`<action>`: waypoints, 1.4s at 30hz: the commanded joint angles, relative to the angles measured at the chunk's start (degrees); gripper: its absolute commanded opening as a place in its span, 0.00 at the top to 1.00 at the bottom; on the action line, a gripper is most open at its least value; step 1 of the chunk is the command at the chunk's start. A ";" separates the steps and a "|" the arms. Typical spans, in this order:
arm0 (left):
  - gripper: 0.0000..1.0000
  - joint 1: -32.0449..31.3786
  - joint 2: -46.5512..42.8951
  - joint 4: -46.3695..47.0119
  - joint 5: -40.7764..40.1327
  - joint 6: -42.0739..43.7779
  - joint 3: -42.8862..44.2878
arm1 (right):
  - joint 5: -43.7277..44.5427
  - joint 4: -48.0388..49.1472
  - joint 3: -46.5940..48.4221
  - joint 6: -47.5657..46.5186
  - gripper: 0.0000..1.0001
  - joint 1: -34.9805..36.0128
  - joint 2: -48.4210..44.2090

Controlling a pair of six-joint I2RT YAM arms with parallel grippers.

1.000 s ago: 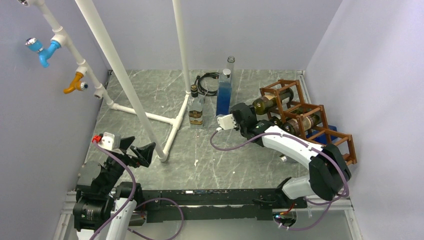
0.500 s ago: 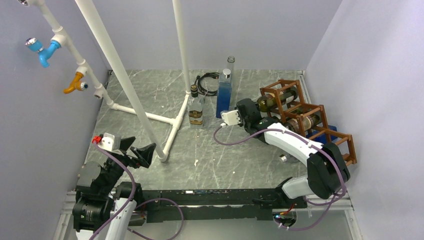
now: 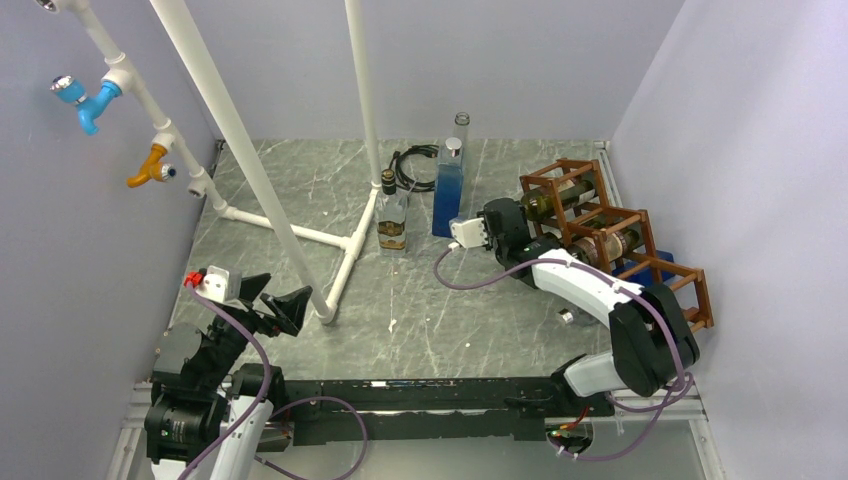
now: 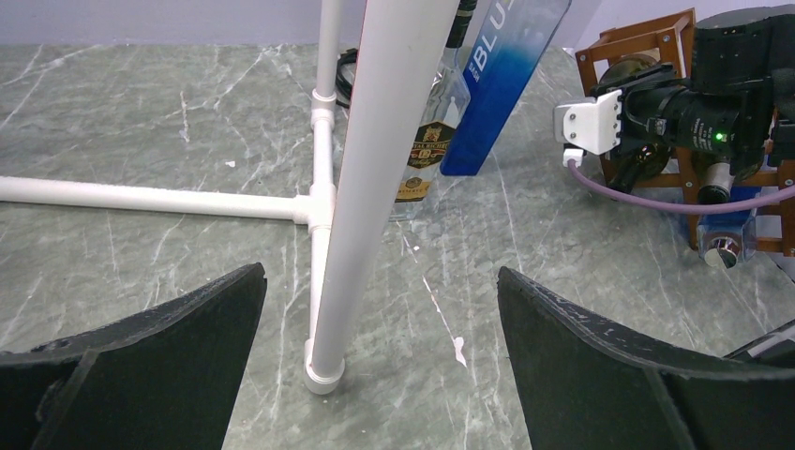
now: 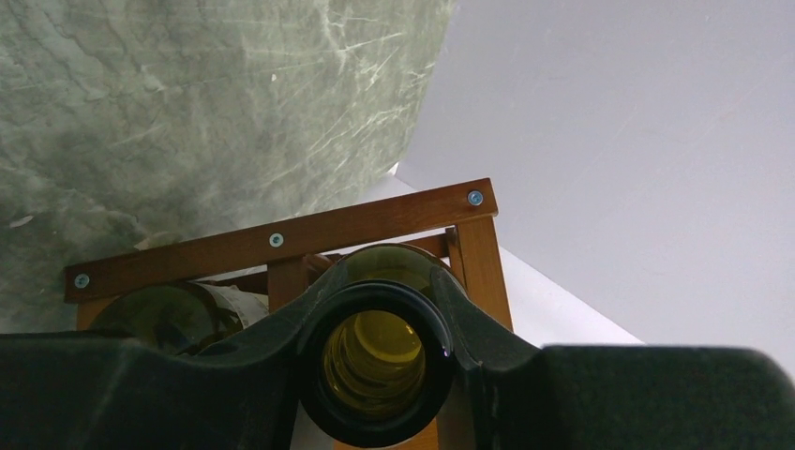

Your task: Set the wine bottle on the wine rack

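**Wine bottle pushed deeper into the rack's top cell**

Over the last second the right gripper (image 3: 508,218), its fingers clenched on the neck of the green wine bottle (image 3: 547,201), has moved toward the wine rack (image 3: 612,213). The bottle's body now lies further inside the far, highest cell. I judge the placing nearly done, with only letting go and backing out left. The right wrist view shows the bottle's mouth clasped between the fingers, with a rack bar just beyond. The left gripper (image 3: 283,292) has not moved; it hangs spread apart and empty. "BLU" reads in white on the tall blue bottle (image 4: 506,70). The dark-and-gold label on the square liquor bottle (image 4: 424,141) is too small to read, as is the wine bottle's label.
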 commanded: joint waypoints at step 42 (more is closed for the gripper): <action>0.03 4.89 6.68 0.66 -1.42 -1.01 1.14 | -14.21 6.36 -8.71 86.03 0.00 28.76 -26.47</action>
